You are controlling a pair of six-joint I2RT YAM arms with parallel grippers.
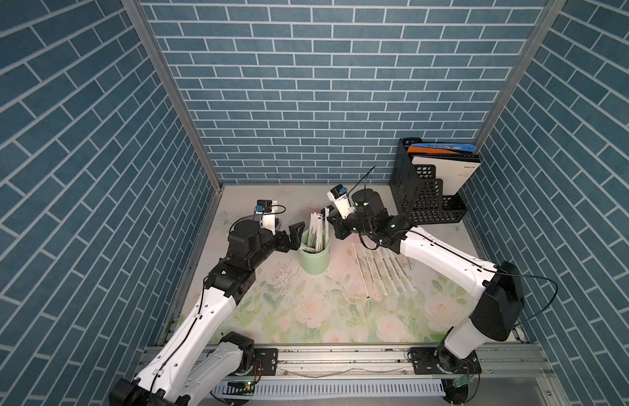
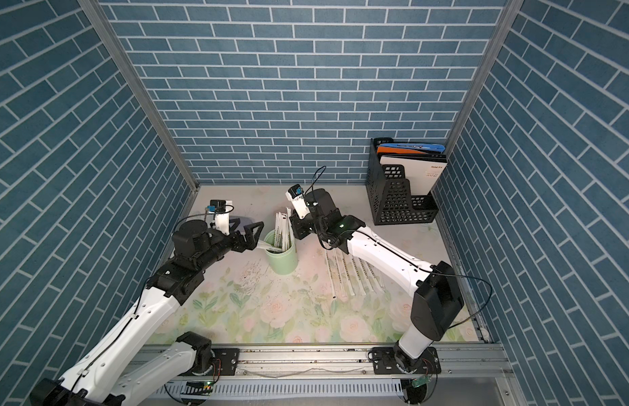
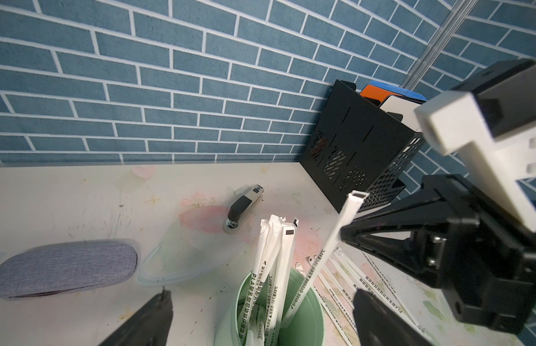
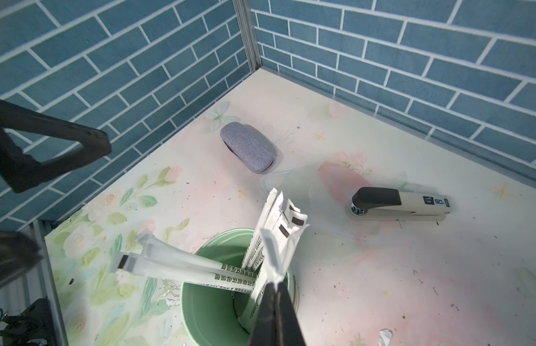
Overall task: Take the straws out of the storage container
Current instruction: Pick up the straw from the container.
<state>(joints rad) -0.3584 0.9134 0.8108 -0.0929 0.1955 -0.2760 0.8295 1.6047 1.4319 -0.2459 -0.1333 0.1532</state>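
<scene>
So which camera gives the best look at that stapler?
The right wrist view: the stapler lies side-on there, whole, close and with nothing in front of it. The left wrist view shows it smaller and foreshortened, seen more from one end. In both top views I cannot make it out.

Mint-green storage container [image 1: 313, 262] upright; white printed straws [image 1: 316, 228] aslant inside — more flat just beside it

The storage container [image 1: 315, 262] is mint-green, the straws [image 1: 316, 228] white with dark lettering, the walls [image 1: 306, 88] blue brick, the desk [image 1: 306, 313] pastel floral.
</scene>
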